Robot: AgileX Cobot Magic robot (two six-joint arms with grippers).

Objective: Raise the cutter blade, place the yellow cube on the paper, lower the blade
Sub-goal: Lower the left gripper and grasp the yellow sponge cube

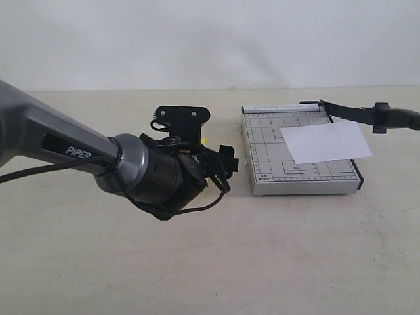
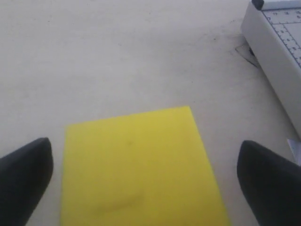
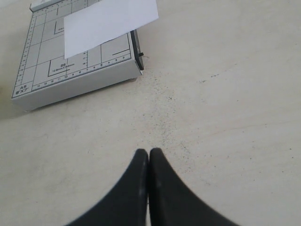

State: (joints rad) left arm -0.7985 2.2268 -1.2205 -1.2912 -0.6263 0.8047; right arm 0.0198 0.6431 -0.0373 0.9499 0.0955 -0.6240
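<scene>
The yellow cube point(image 2: 134, 150) rests on the table between my left gripper's point(image 2: 143, 162) open fingers, with a gap on each side. In the exterior view only a sliver of the yellow cube point(image 1: 205, 140) shows behind the left gripper point(image 1: 225, 163). The white paper point(image 1: 326, 142) lies on the grey gridded trimmer board point(image 1: 275, 172), overhanging its right edge. The cutter blade point(image 1: 357, 113) is swung up off the board's edge, with its handle end point(image 1: 397, 118) at the right border. My right gripper point(image 3: 149, 153) is shut on nothing above bare table near the board point(image 3: 75, 87) and paper point(image 3: 106, 23).
The left arm's bulky grey and black body point(image 1: 98, 157) fills the left middle of the exterior view, with a loose black cable point(image 1: 197, 207) under the wrist. A corner of the trimmer board point(image 2: 277, 56) stands close beside the cube.
</scene>
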